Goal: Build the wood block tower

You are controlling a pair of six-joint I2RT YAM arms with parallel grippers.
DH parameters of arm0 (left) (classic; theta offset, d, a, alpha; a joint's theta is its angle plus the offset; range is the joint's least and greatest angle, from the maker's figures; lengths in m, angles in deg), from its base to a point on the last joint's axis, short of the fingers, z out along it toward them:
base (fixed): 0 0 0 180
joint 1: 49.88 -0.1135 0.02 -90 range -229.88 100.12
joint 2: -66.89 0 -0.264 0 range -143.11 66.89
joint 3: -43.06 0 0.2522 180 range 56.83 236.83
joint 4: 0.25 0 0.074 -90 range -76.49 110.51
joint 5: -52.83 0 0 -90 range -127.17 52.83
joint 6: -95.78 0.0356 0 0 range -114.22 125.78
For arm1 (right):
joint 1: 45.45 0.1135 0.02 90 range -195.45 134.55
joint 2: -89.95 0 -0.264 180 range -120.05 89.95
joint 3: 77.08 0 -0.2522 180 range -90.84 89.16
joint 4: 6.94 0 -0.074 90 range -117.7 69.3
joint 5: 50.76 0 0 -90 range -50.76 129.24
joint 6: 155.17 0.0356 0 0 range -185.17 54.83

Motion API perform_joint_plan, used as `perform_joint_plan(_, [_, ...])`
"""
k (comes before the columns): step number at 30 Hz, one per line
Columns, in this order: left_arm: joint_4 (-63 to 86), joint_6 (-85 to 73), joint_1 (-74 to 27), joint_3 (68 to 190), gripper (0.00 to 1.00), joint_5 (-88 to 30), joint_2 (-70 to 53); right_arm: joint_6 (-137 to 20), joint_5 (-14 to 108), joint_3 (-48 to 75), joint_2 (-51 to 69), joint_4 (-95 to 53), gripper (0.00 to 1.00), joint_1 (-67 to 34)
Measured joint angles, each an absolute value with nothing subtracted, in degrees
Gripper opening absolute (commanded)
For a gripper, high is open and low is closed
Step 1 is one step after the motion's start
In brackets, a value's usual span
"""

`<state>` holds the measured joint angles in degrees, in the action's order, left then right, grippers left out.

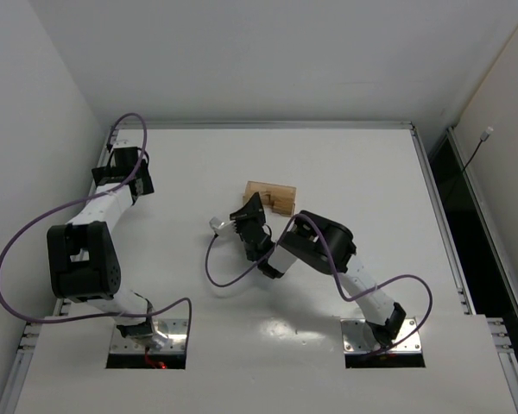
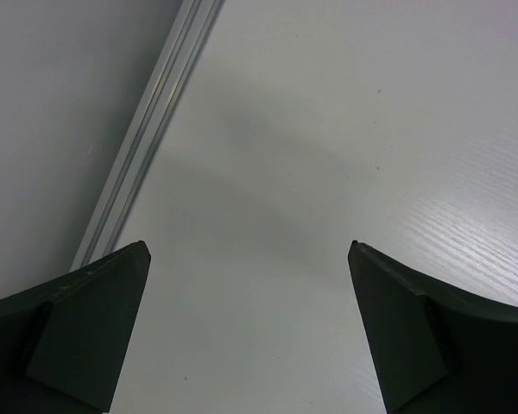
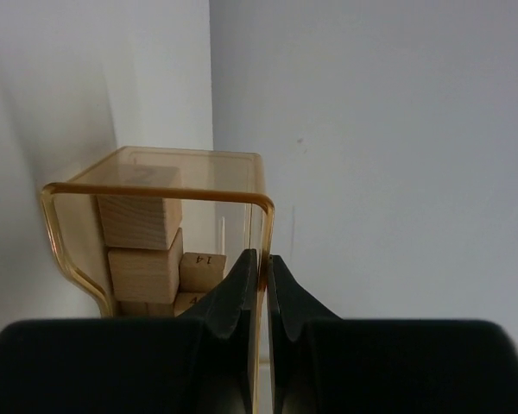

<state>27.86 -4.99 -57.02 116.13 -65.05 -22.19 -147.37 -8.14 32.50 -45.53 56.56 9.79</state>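
My right gripper is shut on the wall of the translucent tan plastic tray, pinching its rim. Inside the tray lie several light-tan wood blocks, two of them with printed numbers. In the top view the tray sits at the table's middle, with the right gripper at its left side. No standing tower shows. My left gripper is open and empty, over bare table at the far left, where it also shows in the top view.
An aluminium rail runs along the table's left edge beside the left gripper. Purple cables loop over the table by both arms. White walls close the back and the left.
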Motion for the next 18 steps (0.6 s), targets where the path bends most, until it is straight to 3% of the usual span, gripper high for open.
perform_joint_plan(18, [27.5, -5.0, -57.0, 116.1, 0.99, -62.2, -22.2, -158.8, 5.0, 33.5, -43.8, 54.5, 0.00, 9.8])
